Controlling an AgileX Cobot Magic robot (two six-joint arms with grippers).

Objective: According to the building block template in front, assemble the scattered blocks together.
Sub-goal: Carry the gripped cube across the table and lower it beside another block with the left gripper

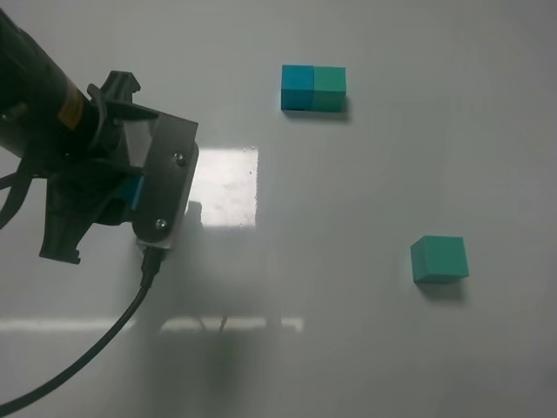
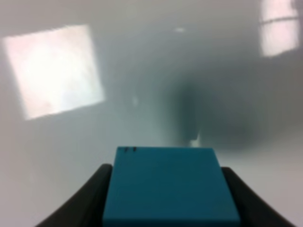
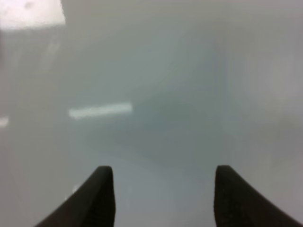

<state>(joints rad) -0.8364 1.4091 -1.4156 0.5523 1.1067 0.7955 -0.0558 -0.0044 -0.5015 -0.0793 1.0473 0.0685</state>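
Template (image 1: 313,88) lies behind the loose block (image 1: 439,259); held block (image 2: 168,189) sits far left.

Surface: table (image 1: 374,348) was glossy, pale grey | Light: bright rectangular patch (image 1: 224,187) reflected left of centre | Glare: faint horizontal streak (image 1: 235,324) lay nearer.

Open shiny white counter (image 1: 348,348) lies between the small teal-green cube (image 1: 439,259) and the blue-and-green bar of two joined cubes (image 1: 313,88). The left end effector (image 1: 130,193), gripping a small cyan-blue cube (image 2: 163,184), blocks the left side.
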